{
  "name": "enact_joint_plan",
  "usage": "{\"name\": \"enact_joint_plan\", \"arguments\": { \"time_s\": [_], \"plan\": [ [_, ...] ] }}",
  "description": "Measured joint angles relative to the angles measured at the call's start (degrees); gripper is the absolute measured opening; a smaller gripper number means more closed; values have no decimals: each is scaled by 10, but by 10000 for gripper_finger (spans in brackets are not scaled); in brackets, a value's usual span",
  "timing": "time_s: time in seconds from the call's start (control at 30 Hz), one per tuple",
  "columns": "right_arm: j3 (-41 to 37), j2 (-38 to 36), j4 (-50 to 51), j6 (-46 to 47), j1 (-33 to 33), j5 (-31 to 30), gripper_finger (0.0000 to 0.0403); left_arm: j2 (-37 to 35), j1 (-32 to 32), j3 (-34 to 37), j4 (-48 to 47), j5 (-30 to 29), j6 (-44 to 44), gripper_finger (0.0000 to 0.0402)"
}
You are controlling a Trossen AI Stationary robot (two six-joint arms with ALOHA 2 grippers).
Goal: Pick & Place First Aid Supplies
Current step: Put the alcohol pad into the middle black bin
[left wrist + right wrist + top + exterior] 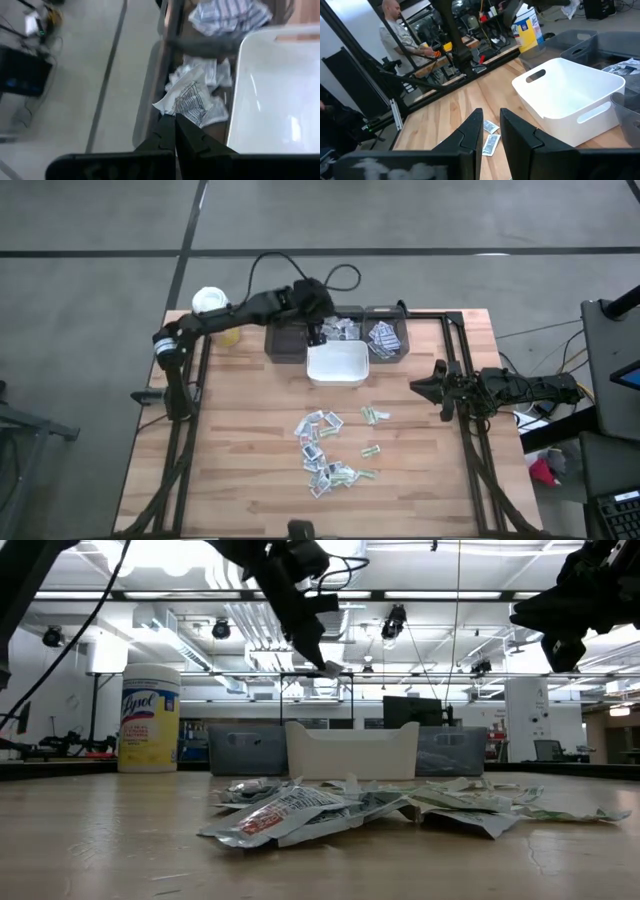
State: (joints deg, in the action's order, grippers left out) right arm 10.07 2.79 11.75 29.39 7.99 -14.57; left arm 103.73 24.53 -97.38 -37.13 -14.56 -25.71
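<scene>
High view, upper centre: the left tool [314, 332] hangs over a grey bin [345, 330] behind the white bin [338, 365], its fingers clenched on a striped packet [186, 97]. The right tool [428, 387] waits at centre right, over the counter, fingers slightly parted on nothing. Most packets lie in a loose pile [325, 448] on the counter at lower centre; others already fill the grey bins, including the second bin [385, 340] to the right.

Risks, as judged from this position:
- The packet is pinched near one corner and droops; it may slip free early, or cling to a finger on release.
- The tool sits near the wall between grey bin and white bin, so a released packet could land in the wrong bin or on the rim.

Limits of view:
- The low view shows the grey bins only partly, behind the white bin; their contents are hidden.
- Print on the pile's packets is too small to read.
- Whether the packet touches those beneath it is probably not resolvable.
</scene>
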Motion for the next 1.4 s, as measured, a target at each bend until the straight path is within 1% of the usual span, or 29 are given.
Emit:
{"name": "enact_joint_plan", "arguments": {
  "time_s": [0.17,0.33,0.53,0.7,0.83,0.87,1.07,1.3,1.4],
  "plan": [
    [0,0,0,0,0,-1,63,25,31,-26,-28,26,-15,0],
    [0,-1,0,0,0,0,63,72,50,-78,-52,74,-32,0],
    [0,0,0,0,0,0,63,161,67,-191,-157,99,-65,0],
    [0,0,0,0,0,0,63,243,82,-304,-240,146,-72,0],
    [0,0,0,0,0,0,63,297,89,-375,-293,151,-90,0],
    [0,0,0,0,0,0,63,305,89,-377,-294,150,-93,0],
    [0,0,0,0,0,0,63,306,92,-330,-286,152,-101,0],
    [0,0,0,0,0,0,63,306,96,-323,-274,152,-101,0],
    [0,0,0,0,0,0,63,306,95,-307,-258,152,-104,0]
  ]
}}
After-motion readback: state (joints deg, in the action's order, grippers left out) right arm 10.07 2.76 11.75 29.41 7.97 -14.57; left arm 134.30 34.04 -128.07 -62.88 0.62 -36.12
